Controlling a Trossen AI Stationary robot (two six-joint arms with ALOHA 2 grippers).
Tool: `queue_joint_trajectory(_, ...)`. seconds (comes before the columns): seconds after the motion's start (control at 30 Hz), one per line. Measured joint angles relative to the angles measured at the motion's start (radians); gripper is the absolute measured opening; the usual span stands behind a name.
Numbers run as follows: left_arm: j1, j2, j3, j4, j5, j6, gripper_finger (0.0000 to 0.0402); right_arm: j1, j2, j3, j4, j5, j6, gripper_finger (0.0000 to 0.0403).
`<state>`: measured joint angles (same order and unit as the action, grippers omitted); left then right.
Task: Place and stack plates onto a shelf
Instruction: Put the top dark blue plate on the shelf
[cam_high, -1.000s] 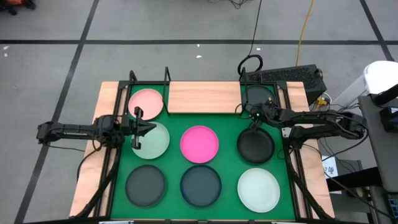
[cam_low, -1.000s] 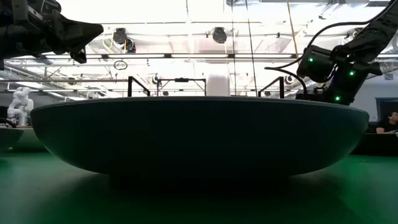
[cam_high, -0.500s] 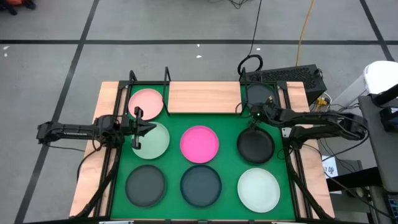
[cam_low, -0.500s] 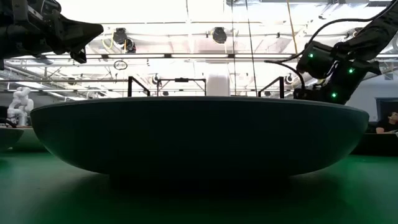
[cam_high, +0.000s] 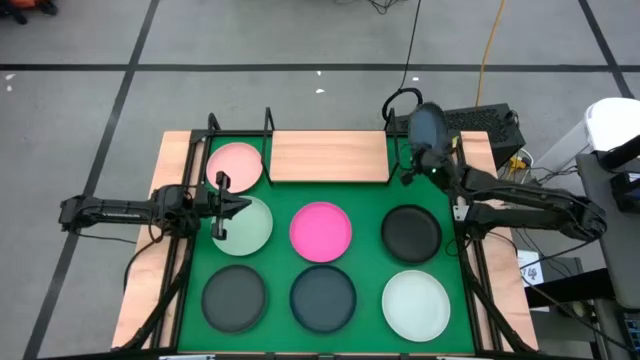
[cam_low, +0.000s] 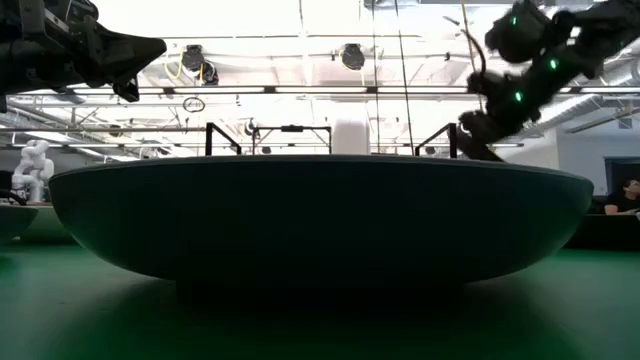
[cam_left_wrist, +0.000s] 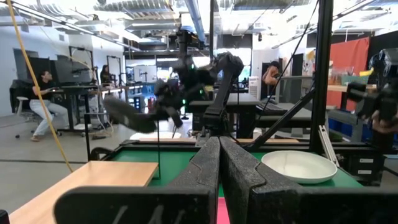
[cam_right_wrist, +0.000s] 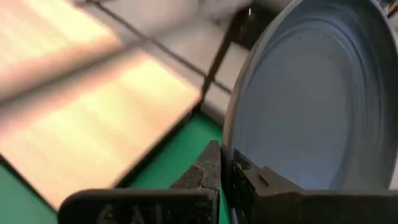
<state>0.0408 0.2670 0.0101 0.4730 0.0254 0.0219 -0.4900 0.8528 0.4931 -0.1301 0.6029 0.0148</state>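
My right gripper (cam_high: 423, 158) is shut on a dark grey plate (cam_high: 428, 128), held up and tilted above the table's far right corner, just past the right end of the shelf (cam_high: 328, 157). The shelf's light-wood board (cam_right_wrist: 93, 106) is bare. A light pink plate (cam_high: 235, 165) lies at its left end. On the green mat lie a pale green plate (cam_high: 250, 225), a hot pink plate (cam_high: 320, 228), three dark plates and a whitish plate (cam_high: 415, 305). My left gripper (cam_high: 245, 205) hovers shut above the pale green plate's far left rim, touching nothing. My right gripper pinches the dark grey plate's rim (cam_right_wrist: 231, 146) between its two fingers. One finger (cam_right_wrist: 255, 183) is on the hollow upper face and the other (cam_right_wrist: 208, 165) is on the underside. The plate is lifted clear and stands steeply tilted, rising away from the fingers.
Black wire posts (cam_high: 268, 122) rise at the shelf's ends. Cables and a dark box (cam_high: 470, 122) sit beyond the far right corner. Wooden border strips (cam_high: 150, 265) flank the mat. In the low view a dark plate (cam_low: 320, 220) blocks most of the table. People sit in the room behind.
My right gripper has taken hold of the dark grey plate that lay flat at the far right. It has lifted the plate up and toward the far edge. The plate is now clear of the table and tipped steeply.
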Motion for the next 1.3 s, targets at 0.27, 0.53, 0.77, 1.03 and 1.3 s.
queue_joint_trajectory(0.27,0.0,0.0,0.0,0.0,0.0,0.0,0.0017,0.058,0.03,0.21,0.071,-0.086,-0.159,0.0001)
queue_joint_trajectory(0.53,0.0,0.0,0.0,0.0,0.0,0.0,0.0017,0.166,0.169,0.338,0.227,-0.261,-0.332,0.0)
queue_joint_trajectory(0.77,0.0,0.0,0.0,0.0,0.0,0.0,0.0017,0.256,0.321,0.362,0.247,-0.381,-0.463,0.0)
queue_joint_trajectory(1.03,0.0,0.0,0.0,0.0,0.0,0.0,0.0017,0.272,0.489,0.362,0.187,-0.392,-0.469,0.0)
queue_joint_trajectory(1.3,0.0,0.0,0.0,0.0,0.0,0.0,0.0017,0.235,0.642,0.362,0.131,-0.292,-0.452,0.0)
